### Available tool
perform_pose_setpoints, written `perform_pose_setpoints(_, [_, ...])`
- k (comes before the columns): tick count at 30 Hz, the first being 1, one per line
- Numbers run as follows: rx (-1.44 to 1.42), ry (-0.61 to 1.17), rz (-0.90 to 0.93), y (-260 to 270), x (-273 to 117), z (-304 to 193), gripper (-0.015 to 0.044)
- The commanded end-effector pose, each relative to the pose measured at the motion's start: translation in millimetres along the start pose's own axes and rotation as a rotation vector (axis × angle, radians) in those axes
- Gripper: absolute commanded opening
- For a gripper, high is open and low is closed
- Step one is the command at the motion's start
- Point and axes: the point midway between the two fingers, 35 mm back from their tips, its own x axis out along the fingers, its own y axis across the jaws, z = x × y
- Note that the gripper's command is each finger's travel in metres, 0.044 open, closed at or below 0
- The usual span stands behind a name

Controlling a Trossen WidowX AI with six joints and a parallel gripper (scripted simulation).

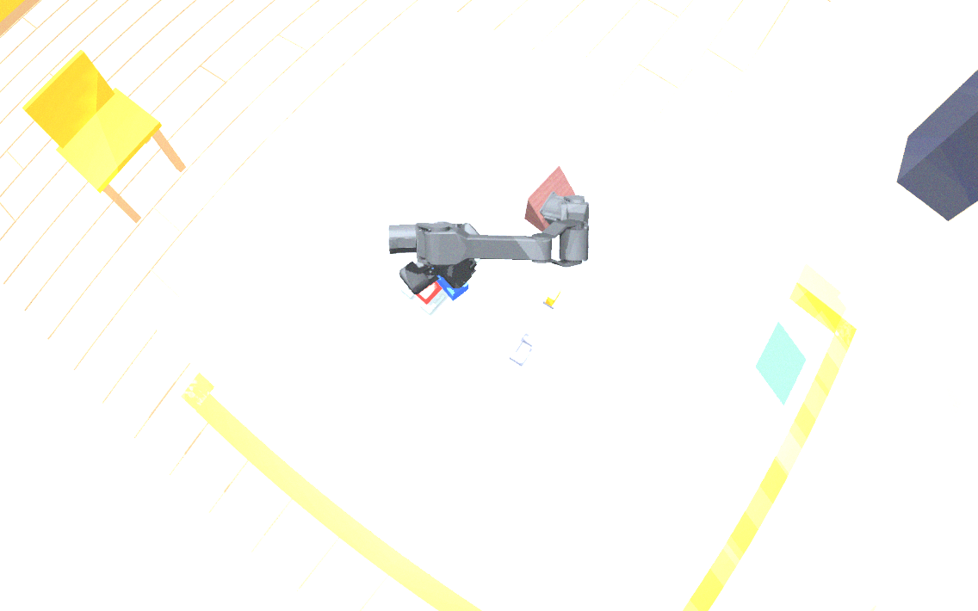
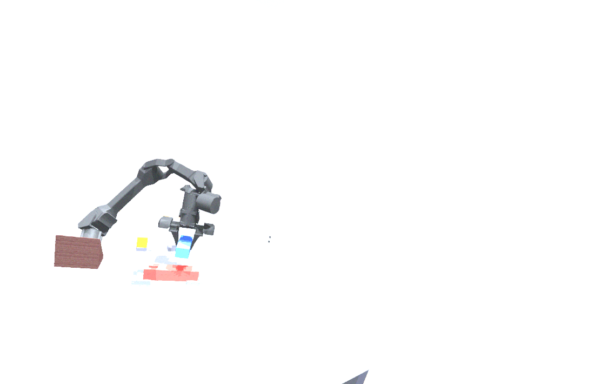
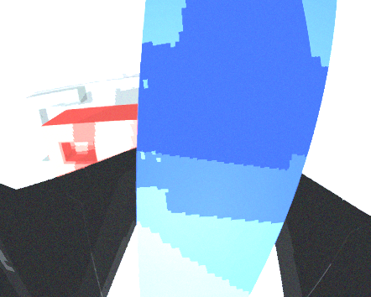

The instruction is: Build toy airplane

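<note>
My gripper (image 2: 184, 245) (image 3: 210, 235) is shut on the blue wing (image 1: 453, 290) (image 2: 185, 249) (image 3: 231, 96), which hangs level or nearly so above the height of the red fuselage (image 1: 427, 296) (image 2: 171, 275) (image 3: 90, 115). The fuselage lies in the pale cradle (image 1: 432, 305) (image 2: 140, 282); a square socket shows on its top in the wrist view, left of the wing. The wing and left finger hide the rest of it there. The wing's tab is not visible. The yellow tail fin (image 1: 550, 301) (image 2: 142, 242) stands in a small grey holder, away from the gripper.
An empty grey holder (image 1: 521, 351) (image 2: 171, 248) is near the tail fin. A reddish wooden block (image 1: 553, 186) (image 2: 78, 251) is at the arm's base. A yellow chair (image 1: 105, 136) and a dark box (image 1: 956, 144) stand farther out.
</note>
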Motion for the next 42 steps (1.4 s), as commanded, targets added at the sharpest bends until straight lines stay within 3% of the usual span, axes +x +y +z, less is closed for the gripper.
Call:
perform_pose_setpoints(1, [-0.072, -0.001, 0.004, 0.6, 2.7, -11.4, 0.0])
perform_pose_setpoints(7, [-0.163, -0.008, 0.01, 2.9, 7.0, -25.2, 0.0])
perform_pose_setpoints(15, [-0.163, -0.008, 0.01, 3.1, 7.1, -25.1, 0.0195])
perform_pose_setpoints(42, [-0.163, -0.009, 0.01, 2.6, 33.6, -25.4, 0.0195])
